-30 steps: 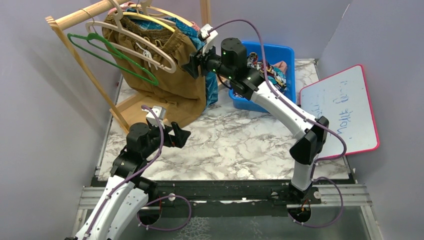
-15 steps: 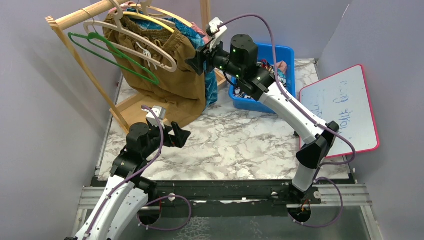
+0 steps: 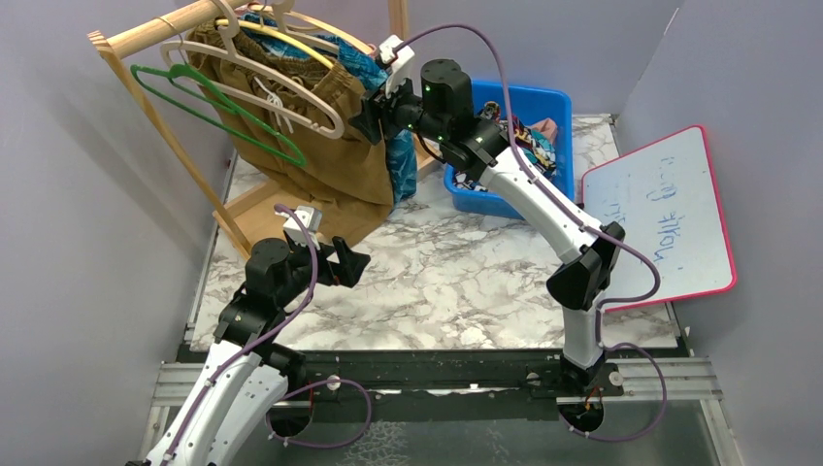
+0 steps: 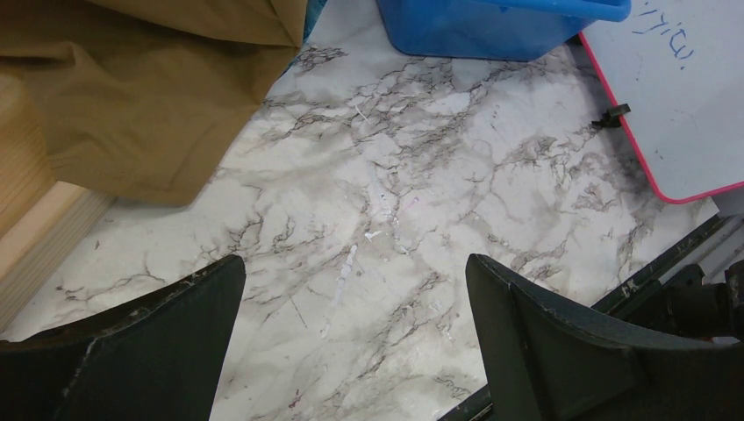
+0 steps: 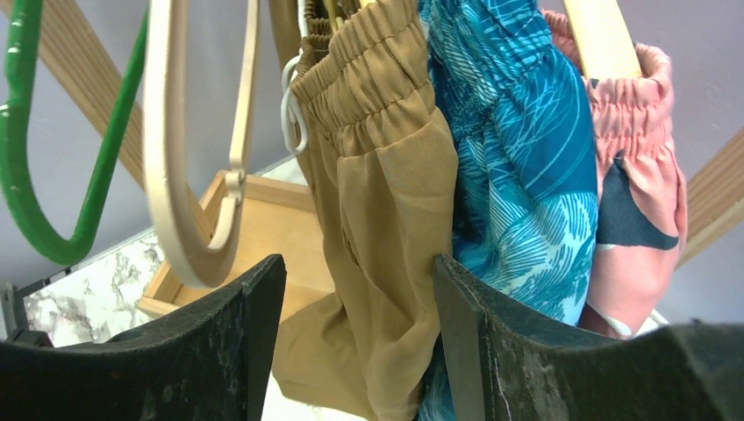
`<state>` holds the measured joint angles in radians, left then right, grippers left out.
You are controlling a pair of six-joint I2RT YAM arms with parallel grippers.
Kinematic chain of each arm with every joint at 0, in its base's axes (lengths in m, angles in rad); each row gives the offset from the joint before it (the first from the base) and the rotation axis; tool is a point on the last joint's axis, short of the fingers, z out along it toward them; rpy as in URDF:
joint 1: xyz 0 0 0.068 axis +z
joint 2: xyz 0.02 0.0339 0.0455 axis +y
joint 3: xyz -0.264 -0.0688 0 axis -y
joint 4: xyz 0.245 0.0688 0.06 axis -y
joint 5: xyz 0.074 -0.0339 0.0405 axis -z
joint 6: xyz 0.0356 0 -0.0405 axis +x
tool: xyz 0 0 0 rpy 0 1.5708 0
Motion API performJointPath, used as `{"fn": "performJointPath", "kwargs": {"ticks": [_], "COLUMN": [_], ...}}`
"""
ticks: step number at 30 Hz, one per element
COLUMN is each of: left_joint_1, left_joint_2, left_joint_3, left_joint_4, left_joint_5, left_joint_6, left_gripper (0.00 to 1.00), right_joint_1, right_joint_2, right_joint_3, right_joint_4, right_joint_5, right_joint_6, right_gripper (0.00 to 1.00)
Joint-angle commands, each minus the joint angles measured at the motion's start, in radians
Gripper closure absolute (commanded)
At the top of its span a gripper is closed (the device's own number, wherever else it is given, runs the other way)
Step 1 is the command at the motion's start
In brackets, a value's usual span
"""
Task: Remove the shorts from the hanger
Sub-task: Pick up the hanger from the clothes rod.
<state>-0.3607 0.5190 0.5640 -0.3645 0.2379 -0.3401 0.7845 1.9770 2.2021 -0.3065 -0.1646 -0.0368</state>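
Olive-brown shorts [image 3: 320, 116] with a white drawstring hang on a yellow hanger [image 3: 281, 41] from the wooden rack [image 3: 160, 29]. Teal patterned shorts [image 3: 388, 97] hang behind them; pink shorts with navy blotches [image 5: 636, 175] hang behind those. My right gripper [image 3: 374, 112] is open at the olive shorts' right edge, its jaws either side of the olive fabric [image 5: 386, 219], one finger [image 5: 491, 351] between olive and teal cloth. My left gripper [image 3: 351, 262] is open and empty, low over the marble table [image 4: 395, 202]. More shorts lie in the blue bin [image 3: 529, 121].
An empty green hanger [image 3: 223, 112] and an empty cream hanger [image 3: 291, 102] hang in front of the olive shorts. The rack's wooden base [image 3: 262, 209] sits at the back left. A pink-framed whiteboard [image 3: 670, 209] lies at the right. Grey walls enclose the table.
My right gripper shifted slightly toward the bin and up, then came back left to the olive shorts' right edge. The shorts' hem has shifted slightly. The left arm has not moved.
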Motion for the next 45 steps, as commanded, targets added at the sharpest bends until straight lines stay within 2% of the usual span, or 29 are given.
{"fn": "performJointPath", "kwargs": {"ticks": [1, 4, 6, 11, 15, 17, 19, 22, 23, 27, 30, 33, 35, 38, 40, 44, 45], "left_joint_1": [0.005, 0.003, 0.004, 0.004, 0.004, 0.004, 0.004, 0.004, 0.004, 0.004, 0.004, 0.004, 0.005, 0.004, 0.004, 0.004, 0.005], "left_joint_2": [-0.005, -0.004, -0.005, -0.004, -0.007, -0.004, -0.001, 0.0, 0.001, 0.004, 0.013, 0.016, 0.015, 0.012, 0.01, 0.012, 0.01], "left_joint_3": [0.016, 0.016, 0.015, 0.016, 0.015, 0.014, 0.016, 0.016, 0.016, 0.016, 0.016, 0.016, 0.016, 0.016, 0.016, 0.017, 0.016], "left_joint_4": [0.004, 0.005, 0.005, 0.005, 0.005, 0.004, 0.005, 0.004, 0.003, 0.005, 0.005, 0.005, 0.003, 0.002, 0.002, 0.001, 0.002], "left_joint_5": [-0.013, -0.012, -0.015, -0.012, -0.018, -0.018, -0.016, -0.015, -0.018, -0.015, -0.008, -0.009, -0.014, -0.02, -0.022, -0.02, -0.02], "left_joint_6": [-0.007, -0.005, -0.007, -0.007, -0.007, -0.007, -0.005, -0.006, -0.007, -0.007, -0.006, -0.007, -0.008, -0.008, -0.008, -0.008, -0.008], "left_gripper": [0.01, 0.01, 0.01, 0.01, 0.01, 0.01, 0.01, 0.01, 0.01, 0.01, 0.01, 0.01, 0.01, 0.01, 0.01, 0.01, 0.01], "right_joint_1": [0.006, 0.007, 0.006, 0.007, 0.007, 0.007, 0.007, 0.008, 0.009, 0.01, 0.01, 0.01, 0.01, 0.01, 0.01, 0.017, 0.019], "right_joint_2": [-0.003, -0.011, -0.011, 0.065, 0.073, 0.081, 0.095, 0.109, 0.116, 0.192, 0.232, 0.246, 0.27, 0.267, 0.24, 0.206, 0.199], "right_joint_3": [0.017, -0.012, -0.027, 0.104, 0.096, 0.103, 0.119, 0.127, 0.134, 0.249, 0.297, 0.277, 0.297, 0.259, 0.205, 0.158, 0.153], "right_joint_4": [-0.029, 0.026, 0.076, 0.041, 0.073, 0.069, 0.06, 0.089, 0.101, 0.07, 0.052, 0.11, 0.117, 0.183, 0.253, 0.346, 0.362], "right_joint_5": [-0.06, 0.138, 0.186, 0.14, 0.09, -0.035, -0.157, -0.21, -0.214, -0.228, -0.26, -0.247, -0.21, -0.145, -0.14, -0.119, -0.112], "right_joint_6": [-0.029, -0.037, -0.066, -0.084, -0.09, -0.076, -0.056, -0.01, -0.001, -0.009, -0.017, -0.011, -0.012, 0.006, 0.022, 0.041, 0.051], "right_gripper": [0.35, 0.35, 0.33, 0.33, 0.34, 0.39, 0.49, 0.63, 0.65, 0.64, 0.52, 0.49, 0.54, 0.77, 0.81, 0.99, 0.99]}}
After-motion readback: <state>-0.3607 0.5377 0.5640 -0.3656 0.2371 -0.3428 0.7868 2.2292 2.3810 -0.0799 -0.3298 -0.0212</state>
